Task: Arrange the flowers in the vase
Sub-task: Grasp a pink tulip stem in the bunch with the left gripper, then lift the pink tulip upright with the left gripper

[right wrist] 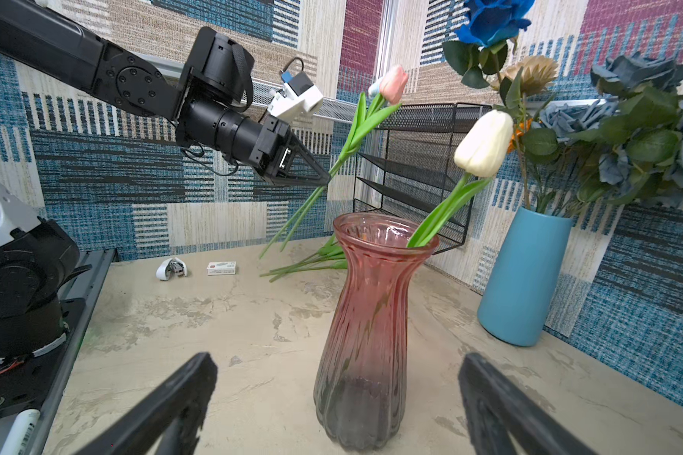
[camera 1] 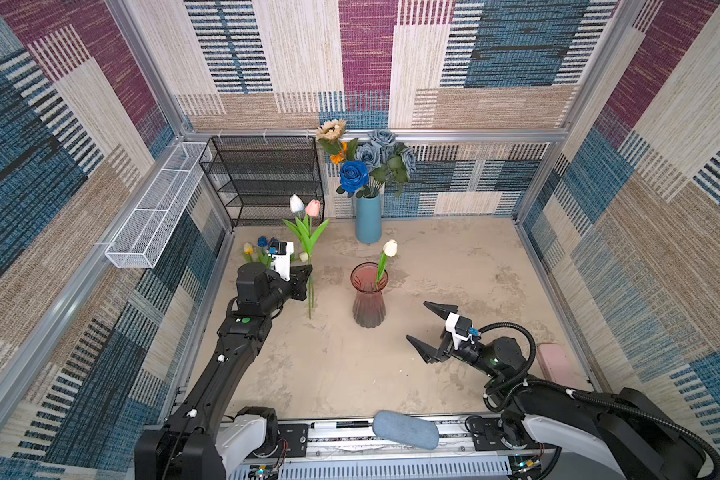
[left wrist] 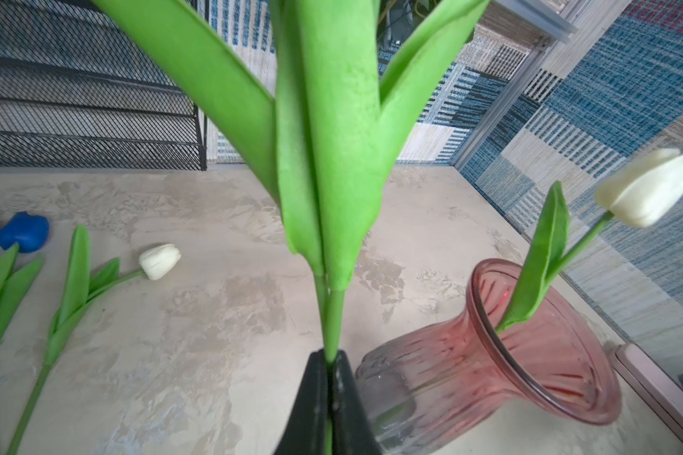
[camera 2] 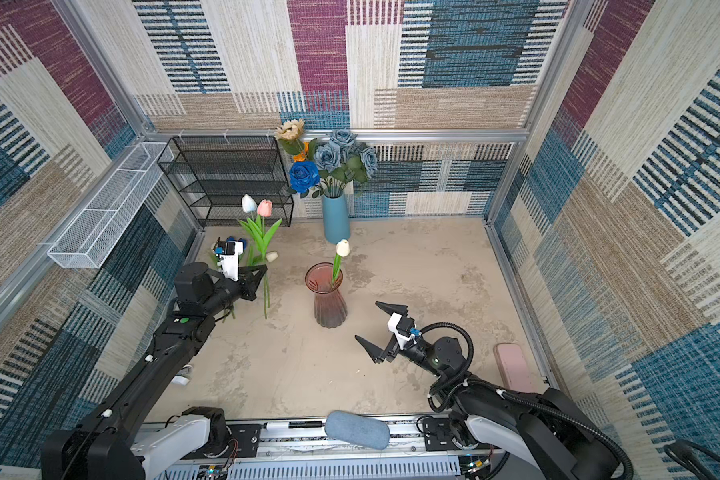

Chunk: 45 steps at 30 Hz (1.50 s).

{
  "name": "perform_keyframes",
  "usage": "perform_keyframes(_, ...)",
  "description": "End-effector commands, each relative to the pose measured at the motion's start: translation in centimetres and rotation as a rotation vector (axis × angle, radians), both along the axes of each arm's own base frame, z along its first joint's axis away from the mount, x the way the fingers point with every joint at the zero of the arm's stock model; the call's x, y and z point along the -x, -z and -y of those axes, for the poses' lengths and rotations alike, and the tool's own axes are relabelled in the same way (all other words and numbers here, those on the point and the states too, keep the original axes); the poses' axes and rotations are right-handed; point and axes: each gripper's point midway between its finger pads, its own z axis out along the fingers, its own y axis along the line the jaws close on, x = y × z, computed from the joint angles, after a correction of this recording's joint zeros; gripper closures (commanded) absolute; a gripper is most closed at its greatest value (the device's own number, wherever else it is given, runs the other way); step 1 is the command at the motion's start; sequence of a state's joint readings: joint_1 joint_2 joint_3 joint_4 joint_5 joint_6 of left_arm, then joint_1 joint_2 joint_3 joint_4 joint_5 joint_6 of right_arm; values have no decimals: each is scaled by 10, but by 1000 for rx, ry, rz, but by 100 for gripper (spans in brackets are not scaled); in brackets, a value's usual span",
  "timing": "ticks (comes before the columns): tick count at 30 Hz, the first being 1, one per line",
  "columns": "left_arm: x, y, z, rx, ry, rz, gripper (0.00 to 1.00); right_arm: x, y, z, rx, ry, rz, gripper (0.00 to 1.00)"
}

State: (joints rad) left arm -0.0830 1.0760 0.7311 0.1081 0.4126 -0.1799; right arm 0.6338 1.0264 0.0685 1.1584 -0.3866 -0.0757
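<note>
The left gripper [camera 1: 307, 283] is clenched on the lower stems of two tulips and holds them upright, clear of the table [camera 1: 454, 270], to the left of the pink glass vase [camera 1: 368, 303]. One of the two is a pink tulip [camera 1: 313, 207]; the other is a pale tulip [camera 1: 296, 203] with a bluish tinge. In the left wrist view the black fingers [left wrist: 312, 398] press together on the green stems, with broad leaves fanning out above them.

The pink glass vase stands near the middle of the table. It holds a single white tulip [camera 1: 390, 247], which leans against the rim.

The right gripper [camera 1: 417, 321] is spread wide and grasps nothing. It hovers well above the table on the near right side of the vase and points toward it.

More flowers lie on the table at the left: a white tulip [left wrist: 159, 260], blue tulips [left wrist: 23, 230] and a yellow tulip [camera 1: 248, 248].

A blue vase [camera 1: 368, 220] against the back wall holds a deep-blue rose [camera 1: 353, 175], dusty-blue roses [camera 1: 381, 139], a cream sunflower [camera 1: 331, 129] and an orange marigold [camera 1: 339, 157]. A black mesh rack [camera 1: 262, 178] stands beside it.

A small white box [right wrist: 221, 268] with a red label lies on the table, its print too small to read. A marker [camera 1: 337, 424] lies on the front rail, its lettering also illegible.
</note>
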Motion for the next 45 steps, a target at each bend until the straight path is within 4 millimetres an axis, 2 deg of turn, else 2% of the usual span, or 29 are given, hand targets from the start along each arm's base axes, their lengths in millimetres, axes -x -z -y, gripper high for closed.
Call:
perform_keyframes(1,-13,14,-20,-50,-121,-42,99,2,-11,0,-26,-13,26,0)
perform_keyframes(3,-18,42,-35,-103,-201,-165,99,4,-12,0,-31,-14,30,0)
perform_keyframes(4,-19,54,-41,-127,-232,-218,96,3,-12,0,-32,-12,30,0)
perform_keyframes(5,-21,65,-47,-149,-260,-264,90,3,-11,0,-29,-9,27,0)
perform_keyframes(10,-33,110,-51,-209,-264,-443,87,4,-12,0,-30,-16,31,0)
perform_keyframes(13,-39,125,-53,-221,-275,-497,76,2,-11,1,-28,0,31,0)
perform_keyframes(14,-41,129,-52,-225,-271,-507,81,1,-10,1,-23,5,30,0)
perform_keyframes(15,-42,132,-51,-228,-262,-515,94,0,-10,1,-19,6,27,0)
perform_keyframes(16,-44,133,-51,-231,-258,-520,98,0,-10,1,-18,6,28,0)
perform_keyframes(17,-46,134,-51,-229,-260,-523,98,1,-11,1,-19,4,31,0)
perform_keyframes(19,-48,137,-52,-229,-270,-539,96,2,-12,3,-26,7,37,0)
perform_keyframes(22,-49,141,-43,-234,-210,-577,75,-1,-9,1,-15,13,27,0)
perform_keyframes(25,-48,148,-23,-281,-95,-608,71,0,-10,1,-17,6,30,0)
perform_keyframes(27,-44,155,-11,-365,-42,-650,67,1,-11,2,-23,8,32,0)
perform_keyframes(29,-40,164,-6,-482,-25,-682,57,-1,-8,1,-16,13,26,0)
perform_keyframes(30,-39,170,-5,-519,-20,-697,55,-2,-8,1,-13,14,23,0)
perform_keyframes(36,-47,191,-17,-606,-72,-756,54,-2,-8,1,-13,12,26,0)
perform_keyframes(41,-52,207,-16,-622,-57,-792,55,-1,-10,2,-14,14,32,0)
perform_keyframes(45,-54,213,-13,-619,-41,-806,66,-2,-9,3,-14,27,32,0)
